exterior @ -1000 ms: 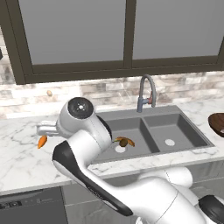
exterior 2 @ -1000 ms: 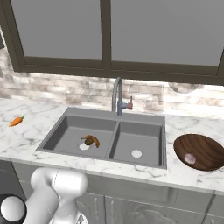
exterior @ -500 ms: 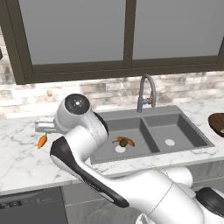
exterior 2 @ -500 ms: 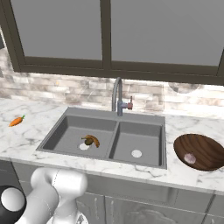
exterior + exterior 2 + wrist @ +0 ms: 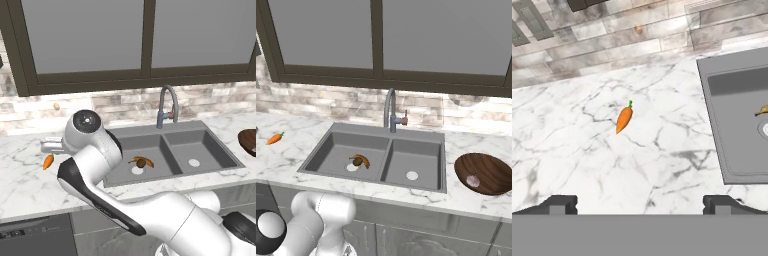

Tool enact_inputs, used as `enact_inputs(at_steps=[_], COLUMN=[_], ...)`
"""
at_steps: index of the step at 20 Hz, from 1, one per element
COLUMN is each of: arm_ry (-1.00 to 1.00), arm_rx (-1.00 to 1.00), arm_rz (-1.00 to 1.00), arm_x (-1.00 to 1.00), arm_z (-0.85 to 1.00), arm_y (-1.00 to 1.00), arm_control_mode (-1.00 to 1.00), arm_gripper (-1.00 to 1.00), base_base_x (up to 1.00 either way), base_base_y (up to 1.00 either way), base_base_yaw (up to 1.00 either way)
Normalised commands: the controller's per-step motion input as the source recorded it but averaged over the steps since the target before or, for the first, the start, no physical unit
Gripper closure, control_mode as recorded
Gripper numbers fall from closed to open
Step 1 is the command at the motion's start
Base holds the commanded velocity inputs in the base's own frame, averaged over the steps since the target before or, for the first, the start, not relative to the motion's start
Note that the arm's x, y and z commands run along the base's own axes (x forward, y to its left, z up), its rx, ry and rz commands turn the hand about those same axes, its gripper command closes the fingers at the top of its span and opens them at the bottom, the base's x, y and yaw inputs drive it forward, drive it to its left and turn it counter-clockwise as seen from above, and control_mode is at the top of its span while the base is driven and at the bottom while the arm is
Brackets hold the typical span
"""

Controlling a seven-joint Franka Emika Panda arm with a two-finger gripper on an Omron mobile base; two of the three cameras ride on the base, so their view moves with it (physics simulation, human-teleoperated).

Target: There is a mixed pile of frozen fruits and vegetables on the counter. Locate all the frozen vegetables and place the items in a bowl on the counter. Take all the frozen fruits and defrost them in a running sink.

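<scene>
The arm has swung a little further left over the last second, its grey hand now reaching out past the elbow toward the carrot (image 5: 48,161) on the counter (image 5: 25,180); nothing on the worktop or in the basins has shifted, so this reads as the approach to the last loose vegetable; the gripper (image 5: 640,202) hangs above the marble with its jaws spread wide and nothing between them, the carrot lying ahead of it and slightly to the left, well apart from the fingertips (image 5: 559,204); the fruit half of the job looks placed, since the banana (image 5: 361,160) and the kiwi (image 5: 357,162) lie together in the left basin of the sink (image 5: 331,145) beside its drain, though I cannot tell whether the tap (image 5: 391,107) is running; the right base view adds what the left one cuts off, namely the whole bowl (image 5: 483,172) on the counter far right of the sink with the pinkish bulb (image 5: 472,180) already inside; the left base view shows the bowl only as a sliver at the frame edge, but it does show the arm's reach toward the carrot, while the hand view gives the clearest line from open jaws to carrot.
</scene>
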Motion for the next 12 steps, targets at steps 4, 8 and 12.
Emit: enact_inputs(at_steps=[4,8,12], arm_ry=[0.00,0.00,0.00], arm_rx=[0.00,0.00,0.00], arm_rz=[0.00,0.00,0.00], arm_x=[0.15,0.25,0.26], arm_z=[-0.10,0.00,-0.02], arm_y=[0.00,0.02,0.01], arm_control_mode=[-1.00,-1.00,-1.00], arm_gripper=[-1.00,-1.00,-1.00], base_base_x=[0.00,0.00,0.00], base_base_y=[0.00,0.00,0.00], base_base_yaw=[0.00,0.00,0.00])
